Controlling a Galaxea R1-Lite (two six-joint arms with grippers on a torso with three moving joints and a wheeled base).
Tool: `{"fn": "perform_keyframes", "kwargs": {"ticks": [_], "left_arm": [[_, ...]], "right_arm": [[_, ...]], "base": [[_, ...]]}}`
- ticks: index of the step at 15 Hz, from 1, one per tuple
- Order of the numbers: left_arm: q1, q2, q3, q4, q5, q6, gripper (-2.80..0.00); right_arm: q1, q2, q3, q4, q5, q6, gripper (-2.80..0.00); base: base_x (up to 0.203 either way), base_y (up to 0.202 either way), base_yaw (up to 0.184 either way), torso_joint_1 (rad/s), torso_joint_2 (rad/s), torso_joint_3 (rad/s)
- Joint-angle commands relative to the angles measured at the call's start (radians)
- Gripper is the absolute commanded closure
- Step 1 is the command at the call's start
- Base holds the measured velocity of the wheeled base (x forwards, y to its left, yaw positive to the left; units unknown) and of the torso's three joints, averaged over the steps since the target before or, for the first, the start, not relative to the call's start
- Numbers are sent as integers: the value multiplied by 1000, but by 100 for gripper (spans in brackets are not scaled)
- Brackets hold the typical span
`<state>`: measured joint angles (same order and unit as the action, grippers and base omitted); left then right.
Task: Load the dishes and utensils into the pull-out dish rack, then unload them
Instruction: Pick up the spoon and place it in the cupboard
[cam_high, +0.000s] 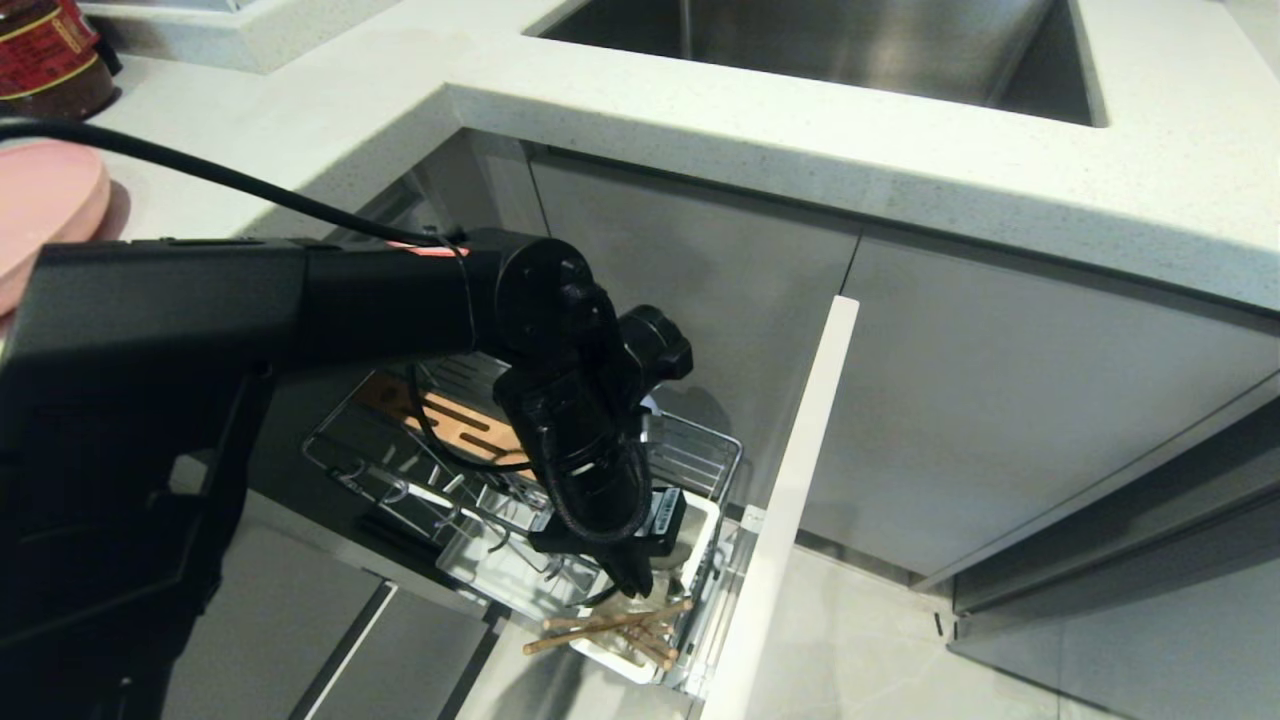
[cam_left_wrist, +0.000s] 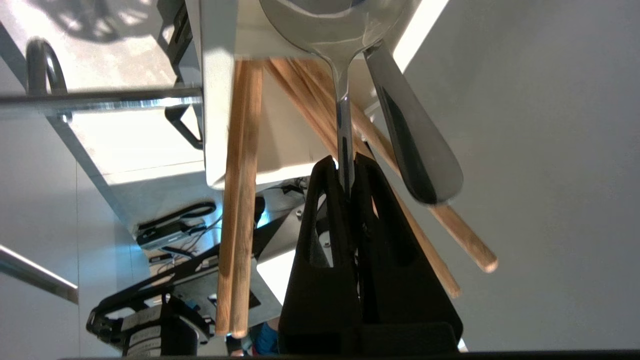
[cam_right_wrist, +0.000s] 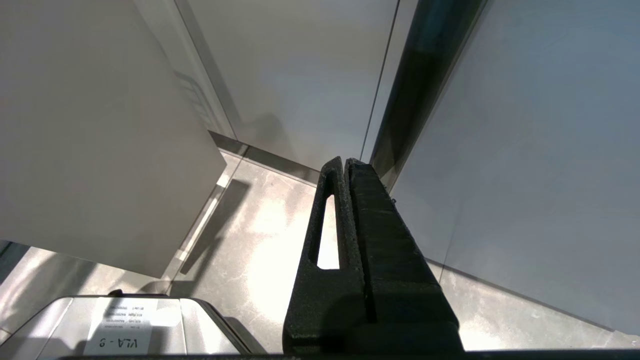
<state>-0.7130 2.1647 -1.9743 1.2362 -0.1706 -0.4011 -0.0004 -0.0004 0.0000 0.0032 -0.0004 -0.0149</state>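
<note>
The pull-out dish rack (cam_high: 400, 455) stands open below the counter, with its tall white front panel (cam_high: 790, 500) on the right. My left gripper (cam_high: 635, 585) reaches down to the white cutlery cup (cam_high: 700, 540) at the rack's front corner. In the left wrist view, the left gripper (cam_left_wrist: 344, 162) is shut on the thin handle of the silver spoon (cam_left_wrist: 342, 115), whose bowl points away from the fingers. Wooden chopsticks (cam_high: 610, 628) lean out of the cup (cam_left_wrist: 235, 100), and the chopsticks (cam_left_wrist: 240, 200) flank the fingers. A pink plate (cam_high: 40, 205) lies on the counter at far left. My right gripper (cam_right_wrist: 345, 161) hangs shut and empty.
A second silver utensil handle (cam_left_wrist: 415, 150) juts out beside the held spoon. The white countertop (cam_high: 900, 140) with the steel sink (cam_high: 830, 40) overhangs the rack. Grey cabinet doors (cam_high: 1000, 400) lie to the right. A dark jar (cam_high: 50, 55) stands at back left.
</note>
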Motion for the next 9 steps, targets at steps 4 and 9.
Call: {"fn": "perform_keyframes", "kwargs": {"ticks": [4,9], "left_arm": [[8,25,-1,-5,-2,-1,0],[9,40,-12,-1,-1,-1,0]], "right_arm": [[-1,0,0,0,0,-1,0],[0,0,0,0,-1,0,0]], "base": [[0,0,0,0,0,0],[0,0,0,0,0,0]]}}
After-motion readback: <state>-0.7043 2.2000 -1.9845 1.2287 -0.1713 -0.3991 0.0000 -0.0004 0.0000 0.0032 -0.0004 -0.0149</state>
